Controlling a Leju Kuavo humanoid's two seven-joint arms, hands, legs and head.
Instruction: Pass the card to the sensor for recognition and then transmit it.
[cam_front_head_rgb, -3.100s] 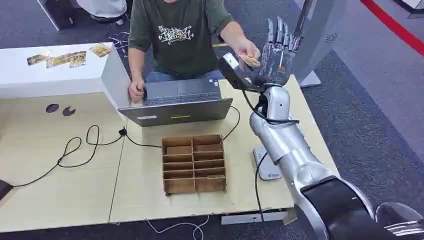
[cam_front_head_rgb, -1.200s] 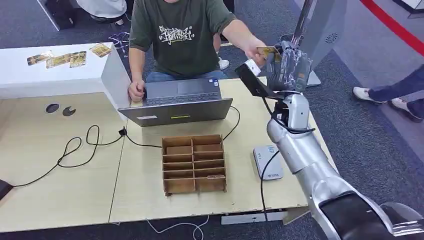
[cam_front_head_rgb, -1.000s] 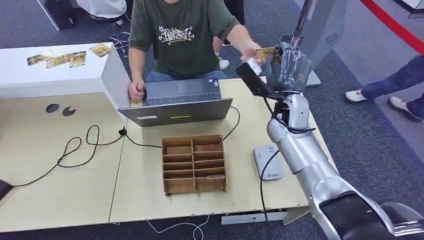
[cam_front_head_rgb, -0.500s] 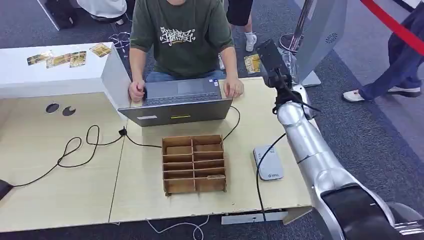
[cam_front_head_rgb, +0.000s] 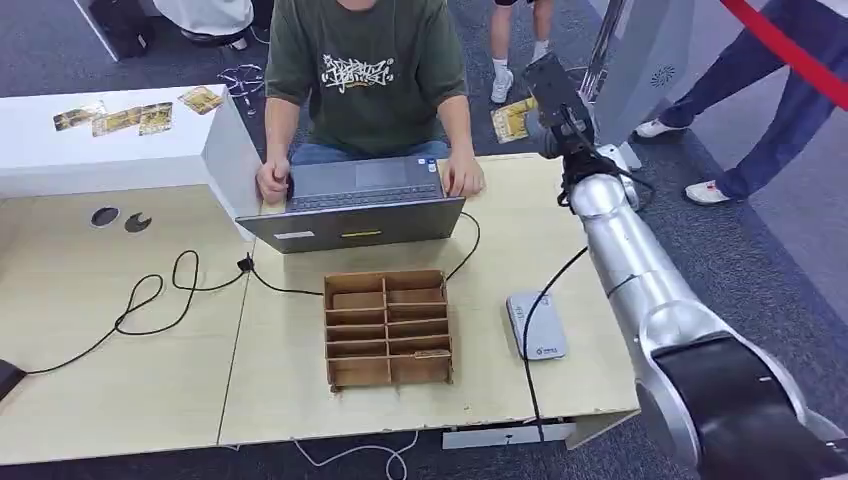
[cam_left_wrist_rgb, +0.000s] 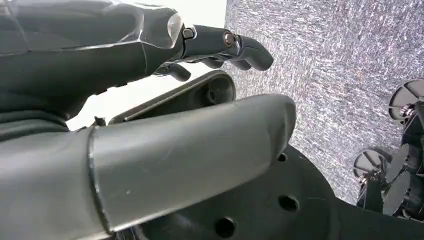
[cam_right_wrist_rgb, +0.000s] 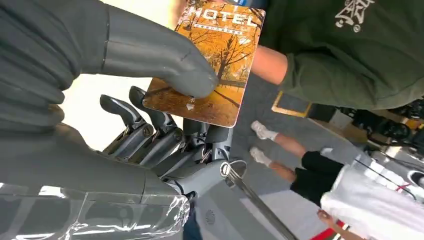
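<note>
Orange hotel key card (cam_right_wrist_rgb: 210, 65), a moment ago in the person's fingers, now sits pinched under our right hand's (cam_right_wrist_rgb: 150, 100) thumb, raised beyond the table; the white card reader (cam_front_head_rgb: 536, 325) awaits. Left hand (cam_left_wrist_rgb: 150, 100) hangs loosely curled, empty.

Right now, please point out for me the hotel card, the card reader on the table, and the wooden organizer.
hotel card (cam_right_wrist_rgb: 215, 65), right wrist view, on its orange printed face.
card reader (cam_front_head_rgb: 536, 324), head view, on its flat grey top.
wooden organizer (cam_front_head_rgb: 387, 326), head view, on its central divider.
</note>
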